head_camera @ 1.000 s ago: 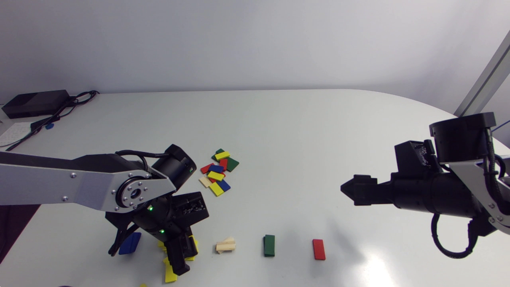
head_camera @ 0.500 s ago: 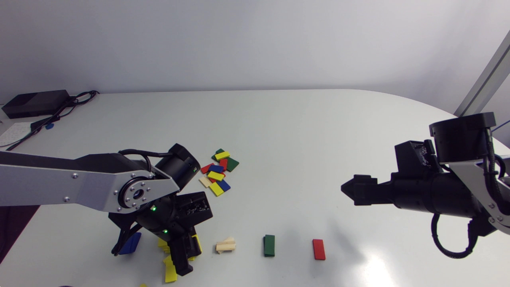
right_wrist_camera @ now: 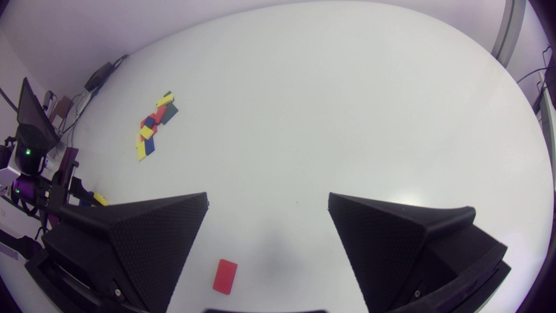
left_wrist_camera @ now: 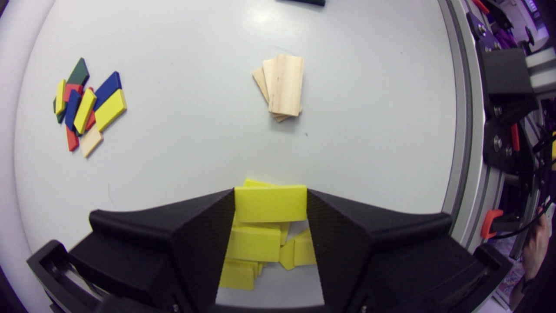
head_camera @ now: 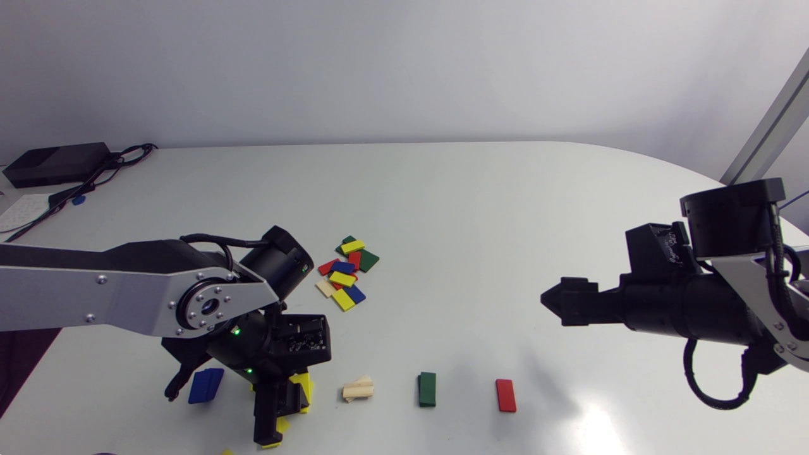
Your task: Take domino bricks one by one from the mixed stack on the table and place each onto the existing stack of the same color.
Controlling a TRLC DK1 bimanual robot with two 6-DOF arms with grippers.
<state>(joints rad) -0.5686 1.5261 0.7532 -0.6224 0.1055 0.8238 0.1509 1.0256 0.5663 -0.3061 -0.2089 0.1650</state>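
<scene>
Yellow brick [left_wrist_camera: 270,203] pinched between left jaws.

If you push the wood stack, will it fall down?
It would probably slide apart, not topple: the wood stack is low and flat. It already sits fanned, so a nudge likely skews it more. The table looks smooth, so it may skid.

We are in a robotics lab: our left arm [head_camera: 107,297] and right arm [head_camera: 708,309] hang over a plain white table [head_camera: 442,208], and a black box [head_camera: 57,163] with cables [head_camera: 129,151] sits at its far left corner.
</scene>
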